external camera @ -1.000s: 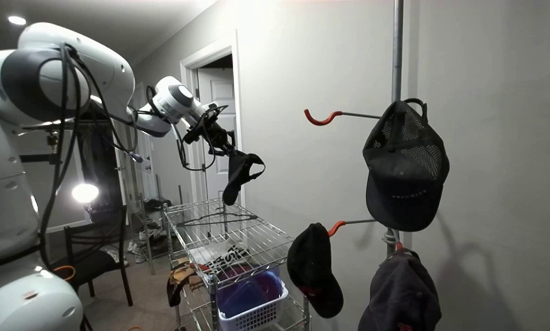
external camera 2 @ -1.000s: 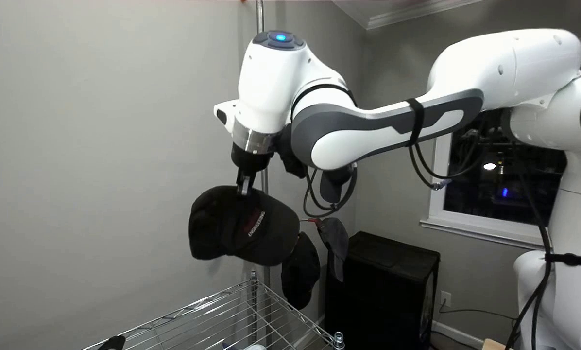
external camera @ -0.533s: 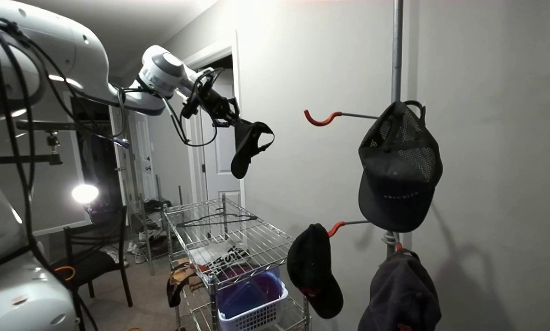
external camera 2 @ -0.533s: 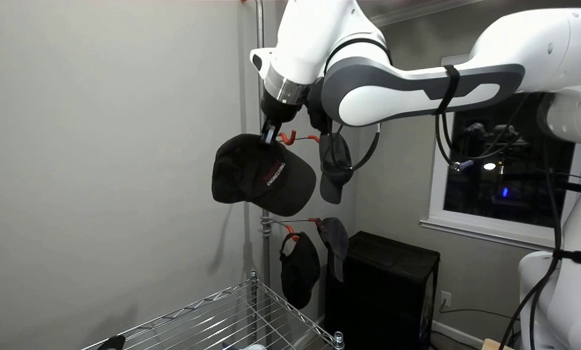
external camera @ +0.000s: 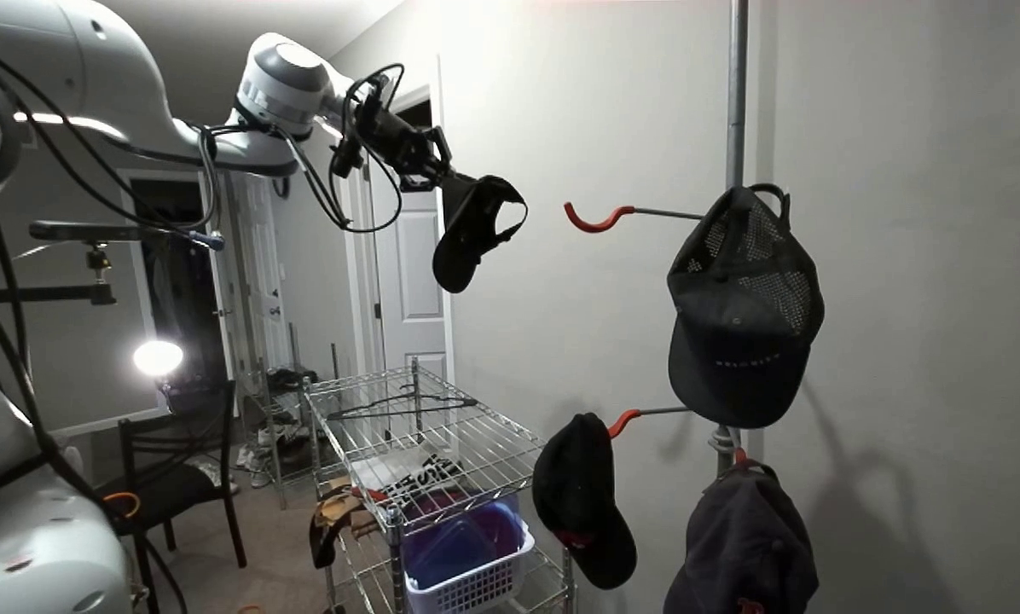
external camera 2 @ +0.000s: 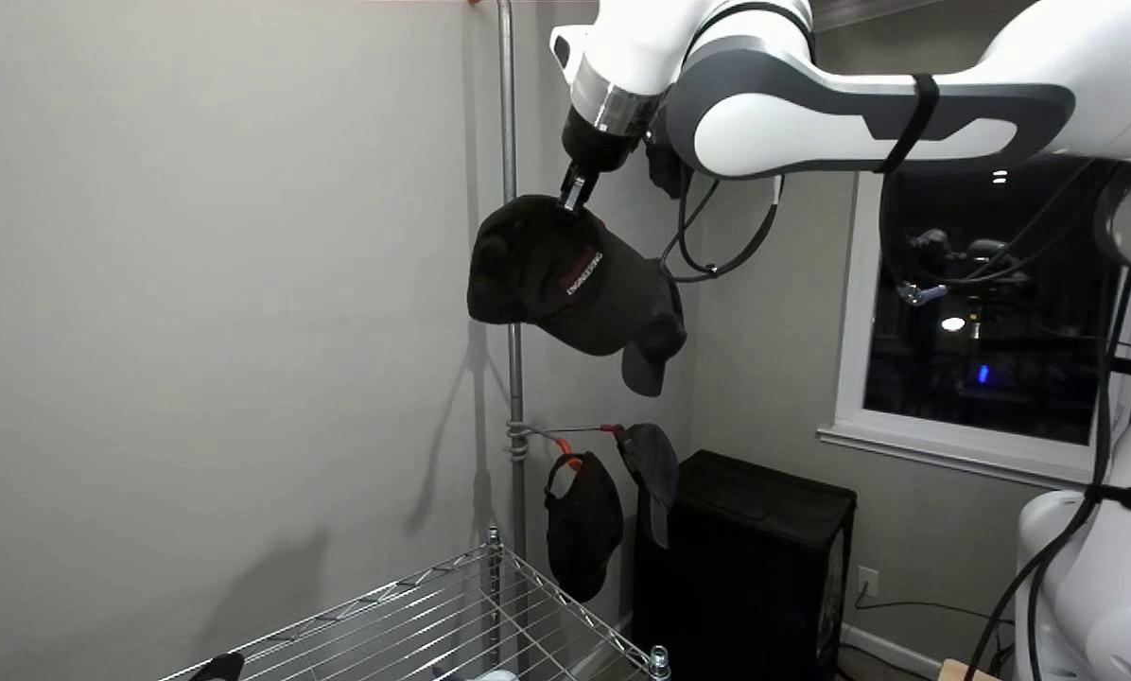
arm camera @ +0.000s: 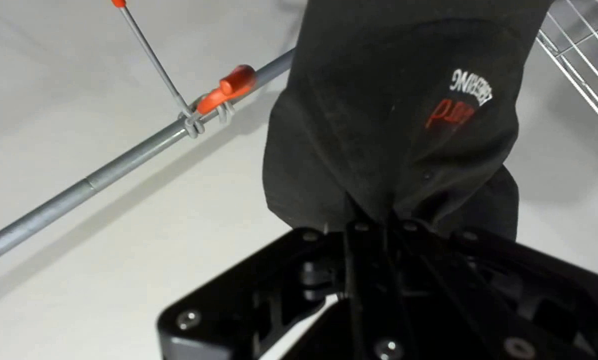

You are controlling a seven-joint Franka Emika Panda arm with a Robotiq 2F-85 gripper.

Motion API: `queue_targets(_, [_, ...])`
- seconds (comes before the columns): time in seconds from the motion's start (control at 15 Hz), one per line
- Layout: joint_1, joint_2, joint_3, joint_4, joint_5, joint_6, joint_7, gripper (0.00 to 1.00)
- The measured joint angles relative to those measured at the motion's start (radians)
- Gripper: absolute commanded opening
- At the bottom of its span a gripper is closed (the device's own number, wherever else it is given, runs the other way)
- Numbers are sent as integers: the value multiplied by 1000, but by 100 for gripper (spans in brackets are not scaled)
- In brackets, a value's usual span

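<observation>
Near the red-tipped hook (external camera: 595,228), holds a black ENGINEERING baseball cap (external camera 2: 554,274) by the crown, clamped in the gripper (arm camera: 380,220), tilted with its brim downward.

In an exterior view, the held cap (external camera: 467,232) is upper centre, above the rack (external camera: 476,426), left of the pole (external camera: 737,102).

A black box (external camera 2: 740,577) stands near a window (external camera 2: 991,397).

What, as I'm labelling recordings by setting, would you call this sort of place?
Probably a room in a home, judging by the panelled door, the dark chair and the window in the exterior views.
</observation>
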Motion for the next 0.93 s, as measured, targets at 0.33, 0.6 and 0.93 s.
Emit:
queue_targets(0.33, [-51, -10, -11, 77, -1, -22, 0, 3])
queue_targets(0.6, [-97, 6, -51, 93, 6, -20, 26, 3])
queue_targets(0.93, [-134, 70, -148, 106, 122, 43, 36, 3])
